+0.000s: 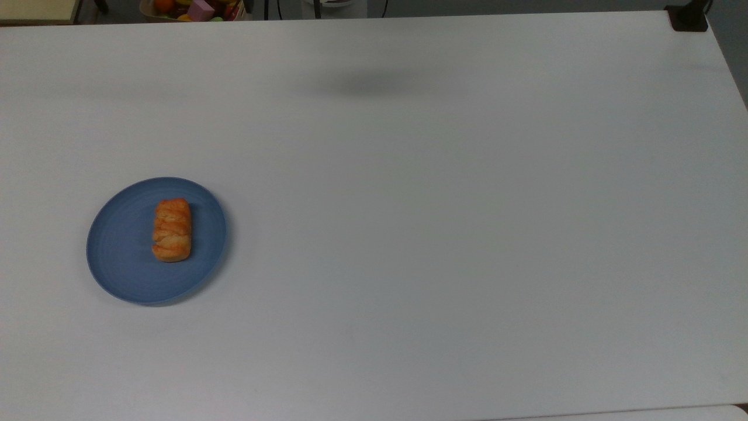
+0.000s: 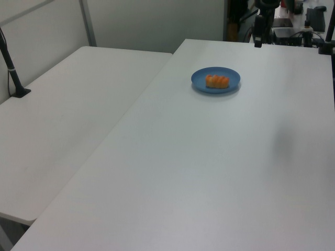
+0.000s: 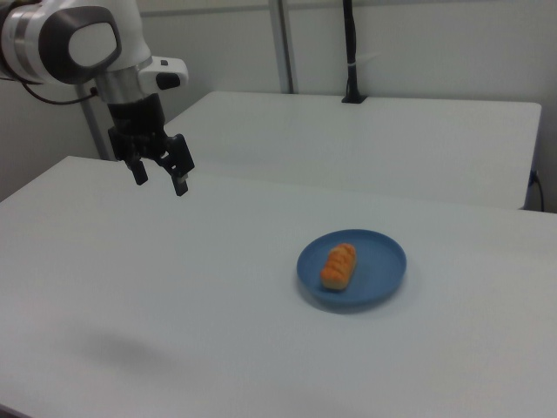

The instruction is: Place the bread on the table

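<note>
The bread (image 1: 172, 230) (image 2: 216, 81) (image 3: 338, 265), a small golden-orange braided loaf, lies in the middle of a round blue plate (image 1: 123, 263) (image 2: 232, 75) (image 3: 379, 252). The plate stands on the white table (image 1: 444, 222) (image 2: 209, 167) (image 3: 174, 305), at the top view's left. In the right view my gripper (image 3: 159, 180) hangs open and empty high above the table, well off to the right view's left of the plate. Its faint shadow falls on the tabletop.
A second white table (image 2: 63, 120) (image 3: 374, 139) adjoins this one. A black clamped post (image 2: 11, 68) (image 3: 351, 52) stands on it. Another black mount (image 1: 688, 17) sits at the top view's upper right corner. A bowl of coloured items (image 1: 193, 9) lies beyond the table's far edge.
</note>
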`<control>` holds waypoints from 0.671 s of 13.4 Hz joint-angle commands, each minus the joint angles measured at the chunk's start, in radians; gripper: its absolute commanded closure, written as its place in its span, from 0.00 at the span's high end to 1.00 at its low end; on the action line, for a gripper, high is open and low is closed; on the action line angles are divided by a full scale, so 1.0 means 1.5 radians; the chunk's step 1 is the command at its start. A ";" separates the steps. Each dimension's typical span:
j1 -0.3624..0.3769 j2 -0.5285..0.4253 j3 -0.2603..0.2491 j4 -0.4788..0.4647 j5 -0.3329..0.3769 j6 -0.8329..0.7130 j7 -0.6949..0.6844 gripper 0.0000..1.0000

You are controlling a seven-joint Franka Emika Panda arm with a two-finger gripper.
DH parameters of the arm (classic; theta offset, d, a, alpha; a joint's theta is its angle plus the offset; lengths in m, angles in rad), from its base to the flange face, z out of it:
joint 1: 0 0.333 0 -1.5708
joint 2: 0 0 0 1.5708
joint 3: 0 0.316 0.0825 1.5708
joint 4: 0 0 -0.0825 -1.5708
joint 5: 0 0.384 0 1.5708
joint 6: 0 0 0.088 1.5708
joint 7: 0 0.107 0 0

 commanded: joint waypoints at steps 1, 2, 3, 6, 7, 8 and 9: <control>-0.001 0.002 0.006 0.011 -0.010 -0.035 0.009 1.00; -0.001 0.002 0.006 0.011 -0.010 -0.036 0.009 1.00; -0.002 0.004 0.006 0.011 -0.010 -0.036 0.005 1.00; -0.004 0.011 0.006 0.029 -0.010 -0.036 0.000 1.00; -0.009 0.029 0.003 0.051 -0.010 -0.036 0.000 1.00; -0.023 0.046 0.004 0.074 -0.009 -0.031 0.000 1.00; -0.034 0.059 0.004 0.091 -0.008 -0.028 0.000 1.00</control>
